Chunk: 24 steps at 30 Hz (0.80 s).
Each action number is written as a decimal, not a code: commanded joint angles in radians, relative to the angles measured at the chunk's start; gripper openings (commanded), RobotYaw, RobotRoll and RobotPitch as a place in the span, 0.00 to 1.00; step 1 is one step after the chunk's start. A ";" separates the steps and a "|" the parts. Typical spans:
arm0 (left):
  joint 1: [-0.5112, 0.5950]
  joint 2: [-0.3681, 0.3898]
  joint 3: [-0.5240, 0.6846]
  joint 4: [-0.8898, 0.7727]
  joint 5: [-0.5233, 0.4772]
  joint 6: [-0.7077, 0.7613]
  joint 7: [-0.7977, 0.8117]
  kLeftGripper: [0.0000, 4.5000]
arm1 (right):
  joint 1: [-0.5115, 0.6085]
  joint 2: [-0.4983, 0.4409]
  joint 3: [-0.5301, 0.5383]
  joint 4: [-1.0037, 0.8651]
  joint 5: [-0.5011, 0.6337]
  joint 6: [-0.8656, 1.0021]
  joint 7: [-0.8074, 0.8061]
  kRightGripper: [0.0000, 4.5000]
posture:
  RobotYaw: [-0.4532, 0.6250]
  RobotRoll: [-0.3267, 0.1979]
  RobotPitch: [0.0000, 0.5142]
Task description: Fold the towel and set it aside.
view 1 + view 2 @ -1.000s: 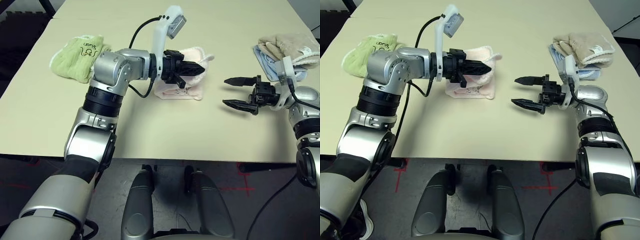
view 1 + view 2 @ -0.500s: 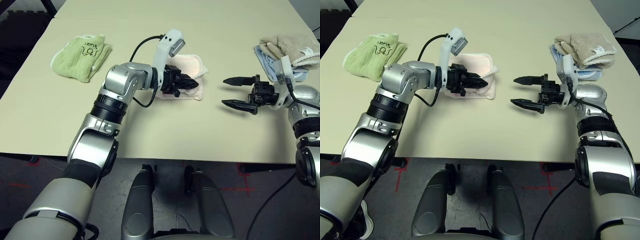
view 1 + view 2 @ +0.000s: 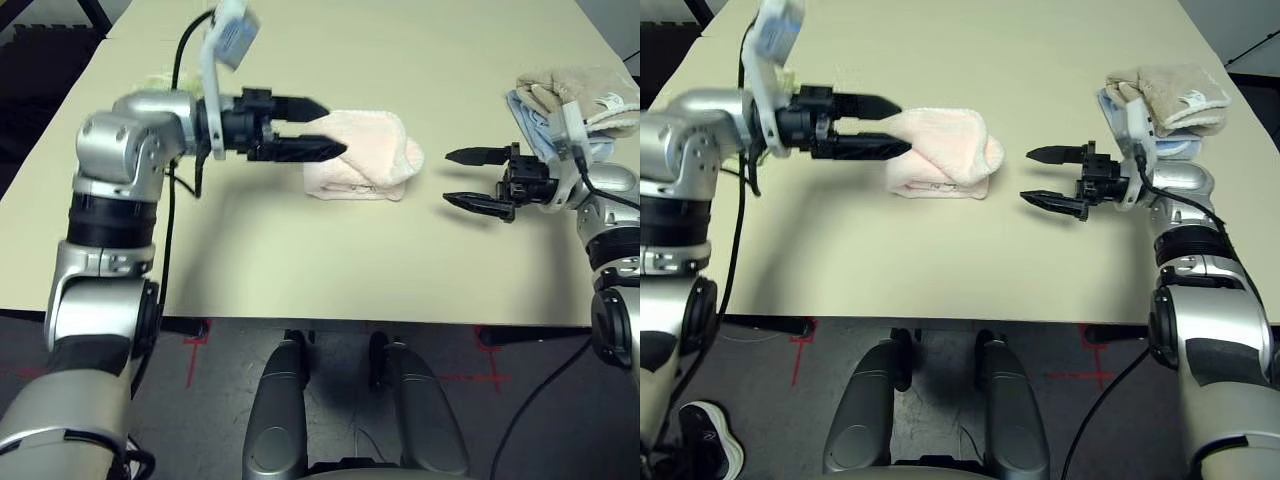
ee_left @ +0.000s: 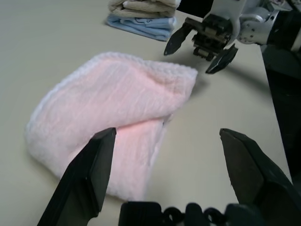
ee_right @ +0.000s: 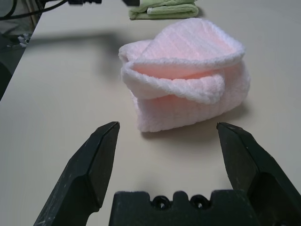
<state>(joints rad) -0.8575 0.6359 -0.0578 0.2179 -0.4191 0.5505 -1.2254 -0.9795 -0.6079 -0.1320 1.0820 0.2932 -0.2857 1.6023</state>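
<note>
The towel (image 3: 365,155), pale pink with white trim, lies folded over in a loose bundle on the table's middle. It is free of both grippers. My left gripper (image 3: 330,128) is open just left of the towel, its fingertips over the towel's left edge; its wrist view has the towel (image 4: 108,108) ahead between the spread fingers. To the towel's right, my right gripper (image 3: 447,178) is open and points at it across a short gap, with the towel's folded edges (image 5: 188,89) facing that wrist camera.
A stack of beige and light blue towels (image 3: 575,95) sits at the far right behind my right wrist. A light green towel (image 5: 164,9) lies at the far left, behind my left arm. The table's front edge (image 3: 350,322) runs close below.
My left gripper has opened, let go of the towel and drawn back to the left. The towel now rests folded on the table. The right arm has barely moved.
</note>
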 commanded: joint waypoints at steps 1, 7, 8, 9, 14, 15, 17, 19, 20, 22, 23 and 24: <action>0.052 0.008 0.005 0.025 0.034 -0.129 -0.029 0.99 | -0.018 -0.001 -0.018 0.007 0.007 0.024 0.001 1.00 | 0.48 0.62 0.46; 0.095 0.013 0.006 0.076 0.044 -0.257 -0.095 1.00 | -0.015 -0.010 -0.008 0.001 0.006 0.018 0.011 0.85 | 0.47 0.62 0.46; 0.096 0.011 0.010 0.083 0.042 -0.269 -0.100 1.00 | -0.008 -0.014 0.000 -0.006 0.009 0.014 0.012 0.80 | 0.47 0.62 0.46; 0.095 0.009 0.013 0.097 0.044 -0.289 -0.105 1.00 | -0.003 -0.016 0.004 -0.011 0.011 0.013 0.012 0.69 | 0.47 0.62 0.46; 0.084 0.008 0.018 0.137 0.051 -0.329 -0.116 1.00 | 0.015 -0.027 0.017 -0.027 0.019 0.008 0.012 0.27 | 0.46 0.62 0.47; 0.082 0.009 0.017 0.143 0.053 -0.336 -0.118 1.00 | 0.017 -0.028 0.019 -0.029 0.020 0.007 0.012 0.19 | 0.46 0.62 0.46; 0.078 0.009 0.017 0.152 0.055 -0.352 -0.124 1.00 | 0.020 -0.030 0.024 -0.034 0.023 0.009 0.012 0.01 | 0.46 0.62 0.46; 0.074 0.005 0.019 0.164 0.059 -0.387 -0.129 1.00 | 0.027 -0.032 0.040 -0.047 0.028 0.005 0.012 0.01 | 0.46 0.62 0.46; 0.072 0.003 0.018 0.173 0.065 -0.411 -0.134 1.00 | 0.030 -0.033 0.047 -0.053 0.032 0.002 0.012 0.01 | 0.46 0.62 0.46; 0.070 0.005 0.009 0.196 0.087 -0.468 -0.145 1.00 | 0.030 -0.031 0.060 -0.062 0.040 -0.002 0.012 0.01 | 0.46 0.62 0.46; 0.069 0.005 0.007 0.205 0.094 -0.486 -0.149 1.00 | 0.030 -0.031 0.064 -0.065 0.044 -0.002 0.012 0.01 | 0.46 0.62 0.46; 0.067 0.005 0.005 0.212 0.097 -0.493 -0.154 1.00 | 0.030 -0.030 0.067 -0.066 0.045 -0.002 0.012 0.01 | 0.46 0.62 0.46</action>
<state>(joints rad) -0.7870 0.6424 -0.0408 0.4165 -0.3448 0.0908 -1.3584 -0.9638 -0.6236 -0.0842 1.0305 0.3280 -0.2774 1.6086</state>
